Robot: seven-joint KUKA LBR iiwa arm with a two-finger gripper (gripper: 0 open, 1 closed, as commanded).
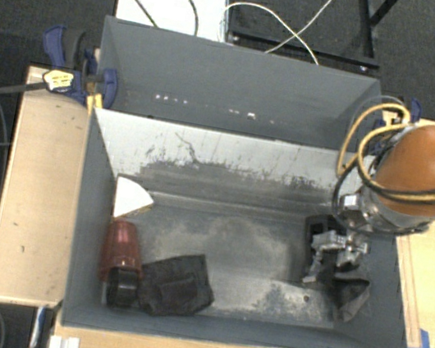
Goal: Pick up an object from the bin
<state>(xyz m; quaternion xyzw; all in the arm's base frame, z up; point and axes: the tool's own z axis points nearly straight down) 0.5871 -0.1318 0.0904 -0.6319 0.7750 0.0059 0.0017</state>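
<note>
Fingers: can't tell if open or shut, gripper low in bin just beside dark crumpled thing, so risk = corner-only pinch that slips out.

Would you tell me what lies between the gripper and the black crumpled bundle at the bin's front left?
Nothing: in the camera view, only bare, scuffed bin floor separates the gripper from the black bundle.

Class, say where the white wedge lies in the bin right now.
At the bin's left in the camera view, the white wedge sits just above the red cylinder, opposite the gripper.
</note>
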